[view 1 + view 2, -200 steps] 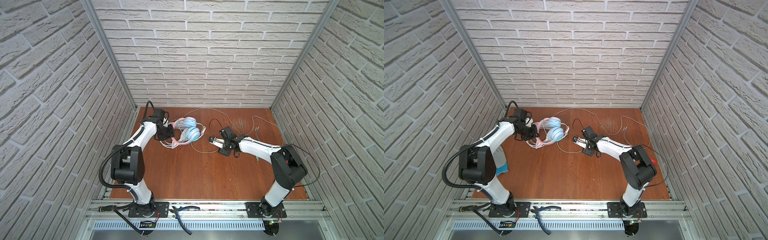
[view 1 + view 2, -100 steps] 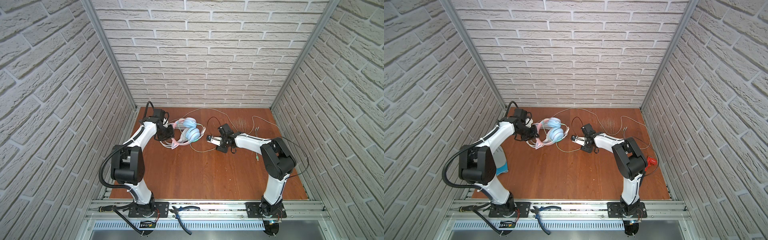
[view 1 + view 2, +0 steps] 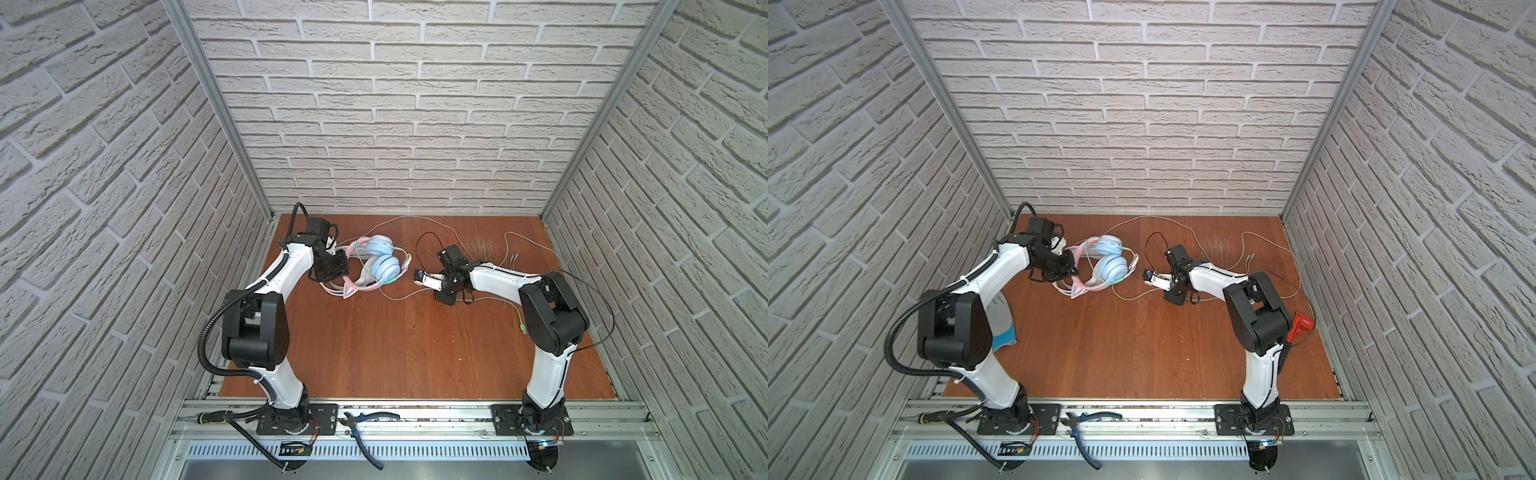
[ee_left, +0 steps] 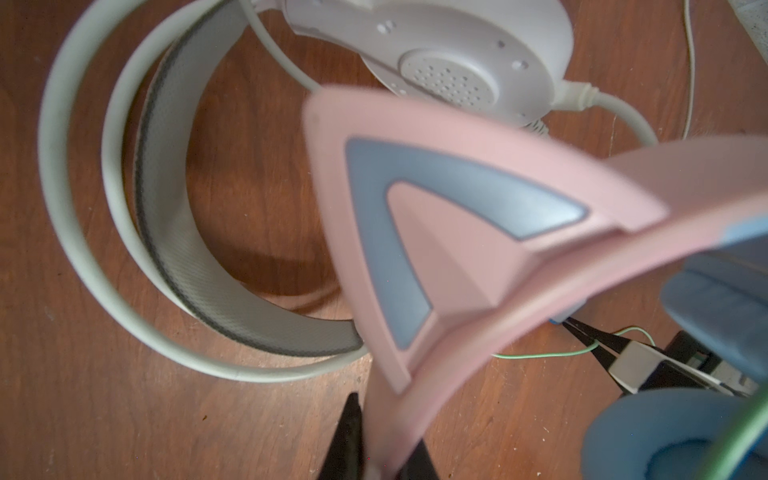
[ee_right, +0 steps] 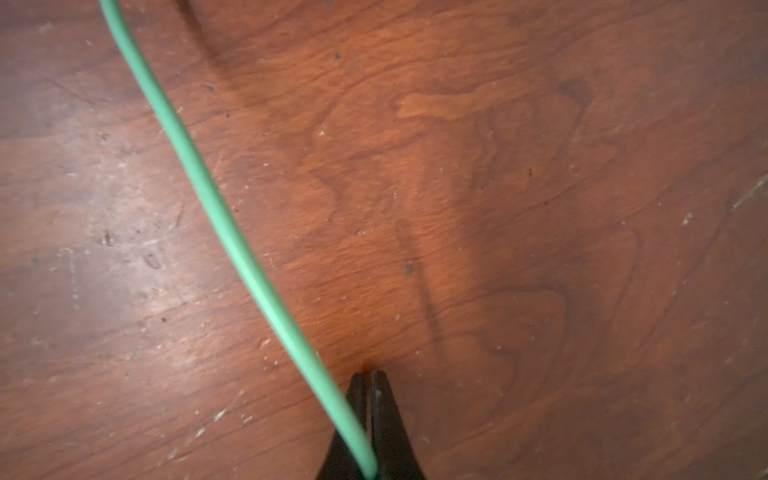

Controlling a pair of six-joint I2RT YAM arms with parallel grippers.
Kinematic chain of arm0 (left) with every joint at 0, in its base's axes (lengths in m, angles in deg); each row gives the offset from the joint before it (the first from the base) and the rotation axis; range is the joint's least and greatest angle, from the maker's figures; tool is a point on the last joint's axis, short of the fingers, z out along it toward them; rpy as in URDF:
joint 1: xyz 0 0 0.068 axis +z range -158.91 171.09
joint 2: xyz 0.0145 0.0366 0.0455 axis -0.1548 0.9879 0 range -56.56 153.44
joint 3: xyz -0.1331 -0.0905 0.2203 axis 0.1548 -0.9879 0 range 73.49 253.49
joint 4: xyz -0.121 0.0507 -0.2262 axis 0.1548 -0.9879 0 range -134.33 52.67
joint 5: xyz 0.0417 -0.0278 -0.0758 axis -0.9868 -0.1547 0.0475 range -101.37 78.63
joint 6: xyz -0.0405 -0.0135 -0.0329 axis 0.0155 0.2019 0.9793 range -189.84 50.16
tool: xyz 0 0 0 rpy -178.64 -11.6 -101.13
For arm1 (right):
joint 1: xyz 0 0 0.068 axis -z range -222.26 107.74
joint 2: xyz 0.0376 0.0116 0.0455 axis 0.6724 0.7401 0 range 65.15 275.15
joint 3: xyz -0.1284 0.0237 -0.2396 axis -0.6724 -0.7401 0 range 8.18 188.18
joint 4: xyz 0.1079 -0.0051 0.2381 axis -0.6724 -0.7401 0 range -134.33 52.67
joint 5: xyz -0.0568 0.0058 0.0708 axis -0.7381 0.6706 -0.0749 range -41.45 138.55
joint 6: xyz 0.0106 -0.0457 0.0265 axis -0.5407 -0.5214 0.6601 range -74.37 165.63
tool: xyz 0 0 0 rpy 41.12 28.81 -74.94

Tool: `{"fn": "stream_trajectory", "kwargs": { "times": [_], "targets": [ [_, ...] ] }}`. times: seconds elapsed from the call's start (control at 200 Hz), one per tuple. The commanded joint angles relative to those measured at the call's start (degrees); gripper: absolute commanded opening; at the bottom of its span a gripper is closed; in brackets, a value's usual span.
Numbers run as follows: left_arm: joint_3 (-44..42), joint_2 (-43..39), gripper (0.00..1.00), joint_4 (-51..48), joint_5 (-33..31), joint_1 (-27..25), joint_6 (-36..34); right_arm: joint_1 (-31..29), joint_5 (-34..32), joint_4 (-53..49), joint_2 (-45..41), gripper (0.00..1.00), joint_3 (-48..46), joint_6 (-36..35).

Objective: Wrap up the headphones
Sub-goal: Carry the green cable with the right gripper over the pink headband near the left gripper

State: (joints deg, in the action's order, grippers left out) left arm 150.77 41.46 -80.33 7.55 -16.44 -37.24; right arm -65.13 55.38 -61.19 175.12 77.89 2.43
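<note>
- A brown wooden table (image 3: 395, 353) sits inside pale brick walls (image 3: 415, 124) on three sides.
- The right gripper (image 5: 368, 380) has its black jaws pressed together. The greenish cable (image 5: 232, 241) is pinched between them a little back from the tips (it lifts off the wood there and blurs toward the lens).
- In both top views this gripper lies low near the middle of the table, with its fingers pointing at the headphones. From it the cable sags in a shallow curve across the wood to the pink pair.
- The left gripper (image 4: 382, 457) is clamped on the pink band of the cat-ear headphones (image 3: 384, 268). One dark finger sits on each side of the band, close to a cat ear (image 4: 415, 249).
- This pair is at the back left of the table, with its two light-blue cups side by side.
- It lies partly on top of the white headphones (image 4: 83, 249), whose band lies on the wood with one perforated cup beyond the cat ear.
- Pale cables (image 3: 436, 224) loop loosely over the back of the table, behind the right arm.
- Pliers (image 3: 365, 419) lie on the front metal rail, well apart from both pairs.
</note>
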Motion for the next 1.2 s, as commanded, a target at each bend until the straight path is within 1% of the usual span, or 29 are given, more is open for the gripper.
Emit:
{"fn": "stream_trajectory", "kwargs": {
  "times": [0.0,0.125,0.24,0.41,0.615,0.74,1.06,1.195],
  "targets": [
    [0.47,-0.39,0.0,1.58,2.02,-0.2,-0.43,0.29,2.83,-1.36,-3.47,0.06,-1.26,1.9],
    [0.53,0.03,0.0,1.53,1.93,-0.16,-0.28,0.32,4.34,-2.59,-6.89,0.06,-2.21,3.16],
    [0.36,0.15,0.0,2.13,1.58,-0.45,0.39,-0.04,7.17,-4.75,-11.84,0.06,-3.29,3.47],
    [1.07,0.75,0.0,1.94,0.55,-1.33,0.62,-3.16,6.1,-7.88,-18.65,0.06,-5.16,1.96],
    [3.35,1.83,0.0,0.23,-2.15,-3.61,0.62,-7.74,4.37,-15.41,-21.33,0.06,-2.2,0.8],
    [4.83,2.23,0.0,-1.2,-3.92,-4.98,0.67,-9.84,3.62,-17.88,-22.85,0.06,-1.07,0.66],
    [8.06,3.52,0.0,-6.16,-11.69,-8.92,-0.78,-10.55,5.26,-21.59,-28.37,0.06,2.97,-0.92],
    [9.82,4.12,0.0,-7.58,-13.49,-11.03,-1.35,-10.59,6.66,-23.73,-28.94,0.06,5.84,-0.65]
  ]
}}
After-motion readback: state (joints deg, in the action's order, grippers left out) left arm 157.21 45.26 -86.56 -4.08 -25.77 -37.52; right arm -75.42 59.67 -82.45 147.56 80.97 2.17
